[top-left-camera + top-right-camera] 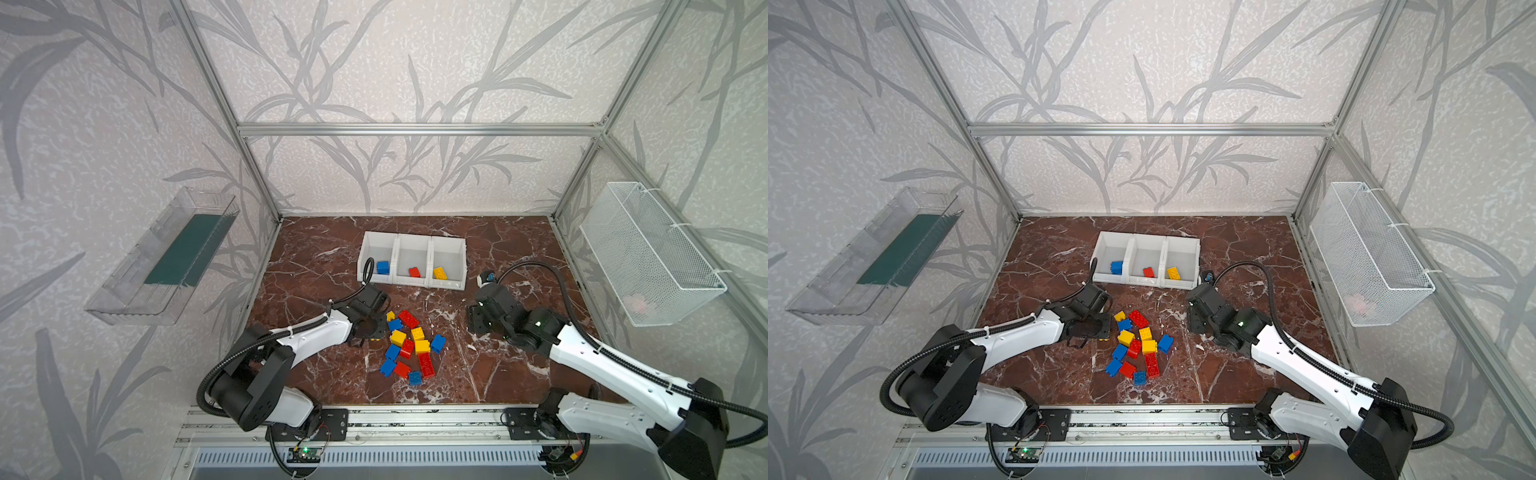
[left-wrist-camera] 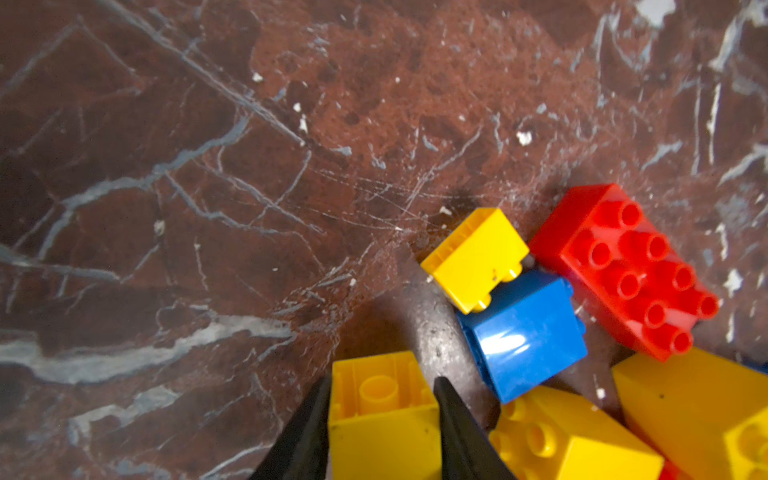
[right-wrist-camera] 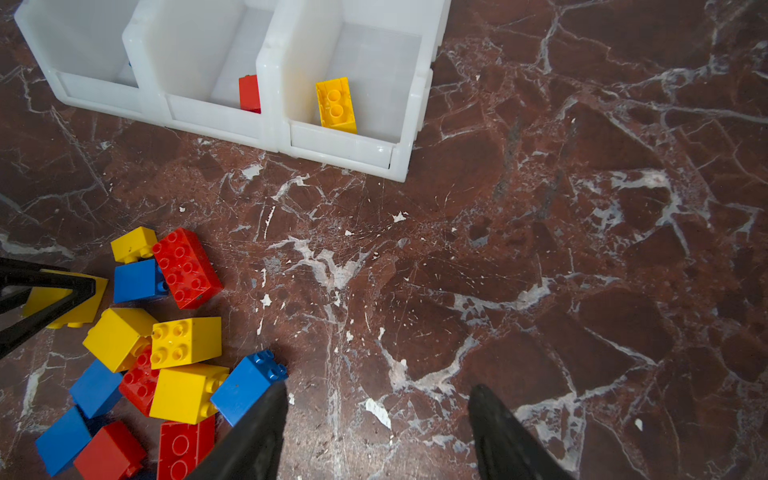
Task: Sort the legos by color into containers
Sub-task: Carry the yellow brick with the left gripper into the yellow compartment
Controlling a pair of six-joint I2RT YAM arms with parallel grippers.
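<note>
I have left gripper [image 2: 382,379] clamped on yellow brick [image 2: 382,419] across flat sides, surest purchase | loose legos [image 1: 409,347] heaped just beside it | containers [image 3: 216,116] well beyond its tips | right gripper [image 3: 378,399] agape, empty, beside heap, presumably to avoid collision

Both top views hide the left tool [image 2: 382,386] under its wrist, with most of its yellow brick [image 2: 382,419], which the left wrist view's edge cuts off. Something pinkish [image 1: 638,305] in the basket [image 1: 665,232] is too blurred to name.

Bright even light, glare on blue lego [image 2: 523,332]
</note>
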